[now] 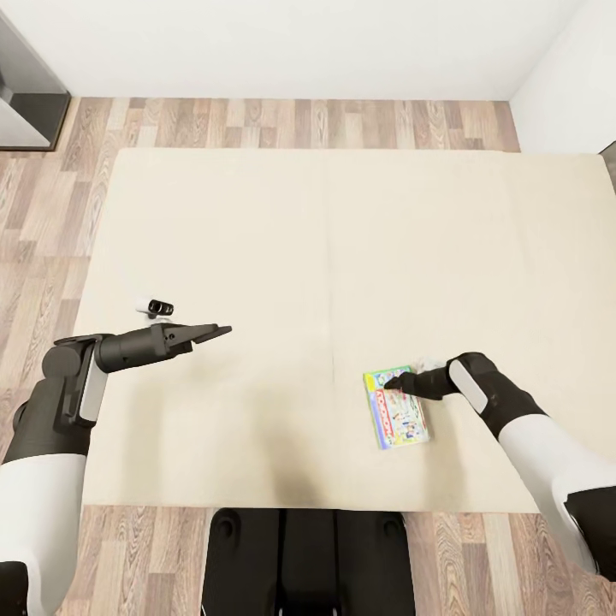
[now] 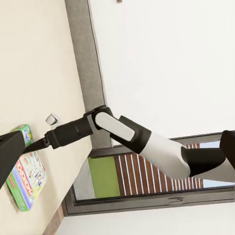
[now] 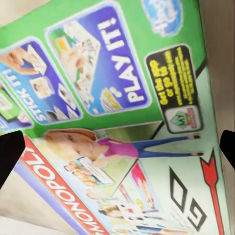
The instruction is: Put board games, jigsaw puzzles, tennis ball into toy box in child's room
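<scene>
Your robot is standing at the near edge of the bed (image 1: 257, 239), its head camera looking down over the plain cream mattress, which is split by a faint seam down the middle. A single board game (image 1: 395, 407) is lying flat on the mattress toward the robot's right, near the closest edge, its green border and bright printed panels facing up. In the right wrist view the board game (image 3: 117, 122) is looming close, with the words "MONOPOLY" and "PLAY IT!" readable on its face.

Your right pincer (image 1: 397, 382) is reaching down to the far end of that board game, the dark tips sitting over its top edge. In the right wrist view the two fingertips (image 3: 11, 152) are showing at opposite sides of the frame, so the jaws are standing wide apart with the game between them, not clamped on it.

Your left pincer (image 1: 218, 330) is hanging over the mattress on the robot's left side, well apart from the game, pointing toward the middle of the bed. Its fingers are standing wide apart.

Light wood-plank floor (image 1: 282, 124) is running beyond the bed to a white wall (image 1: 299, 43).
</scene>
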Motion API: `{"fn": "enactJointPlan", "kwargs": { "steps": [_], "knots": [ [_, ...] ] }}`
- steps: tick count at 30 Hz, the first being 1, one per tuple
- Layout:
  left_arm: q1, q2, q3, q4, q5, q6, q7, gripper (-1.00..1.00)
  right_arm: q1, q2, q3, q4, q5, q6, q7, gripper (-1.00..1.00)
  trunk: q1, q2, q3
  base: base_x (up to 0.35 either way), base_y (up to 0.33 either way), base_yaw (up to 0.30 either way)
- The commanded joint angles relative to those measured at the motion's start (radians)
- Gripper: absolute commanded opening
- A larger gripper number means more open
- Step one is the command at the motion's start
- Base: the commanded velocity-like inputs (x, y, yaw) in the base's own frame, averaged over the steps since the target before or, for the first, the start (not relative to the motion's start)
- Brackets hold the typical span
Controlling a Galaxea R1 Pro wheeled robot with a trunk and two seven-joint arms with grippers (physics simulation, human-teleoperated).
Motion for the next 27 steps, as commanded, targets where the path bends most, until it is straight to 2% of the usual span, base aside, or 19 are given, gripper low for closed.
{"fn": "enactJointPlan", "kwargs": {
  "steps": [1,2,3,27],
  "knots": [
    [0.0,0.0,0.0,0.0,-0.001,0.011,-0.004,1.0,-0.001,0.005,-0.002,-0.006,0.016,0.002,0.004,1.0,0.001,-0.002,-0.001,0.0,0.0,0.0],
    [0.0,0.001,0.0,0.0,-0.001,0.011,-0.004,1.0,-0.001,0.01,-0.008,-0.012,0.021,0.003,-0.001,1.0,0.001,-0.002,-0.001,0.0,0.0,0.0],
    [0.0,0.001,0.0,0.0,-0.001,0.011,-0.004,1.0,-0.001,0.057,-0.115,-0.077,0.105,0.003,-0.191,1.0,0.001,-0.002,-0.001,0.0,0.0,0.0],
    [0.0,0.003,0.001,0.0,-0.001,0.01,-0.004,1.0,-0.002,0.073,-0.116,-0.079,0.103,0.007,-0.208,1.0,0.001,-0.002,-0.001,0.0,0.0,0.0]
  ]
}}
